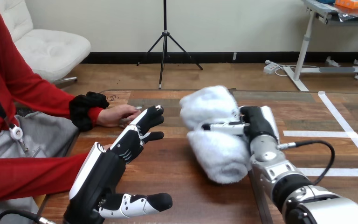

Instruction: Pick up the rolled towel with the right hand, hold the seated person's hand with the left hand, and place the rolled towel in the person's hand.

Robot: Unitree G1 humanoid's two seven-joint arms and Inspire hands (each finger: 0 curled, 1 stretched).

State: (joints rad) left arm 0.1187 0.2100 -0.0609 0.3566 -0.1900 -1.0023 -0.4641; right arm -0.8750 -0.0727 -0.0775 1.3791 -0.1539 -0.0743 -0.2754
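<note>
The white rolled towel (213,140) stands near the table's middle, pinched in at its waist. My right hand (257,123) comes in from the right and is shut on it, one finger (223,126) lying across its front. My left hand (129,142) reaches forward and right with straight fingers, open. Its fingertips (153,113) touch the fingers of the person's hand (115,115), which rests flat near the table's left edge. My left thumb (142,203) sticks out low to the right, well clear of the person's hand. About a hand's width separates the towel from the person's hand.
The person's other forearm, in a red sleeve (28,173), lies along the lower left beside my left arm. White tape lines (342,134) cross the wooden table (182,186) at the right.
</note>
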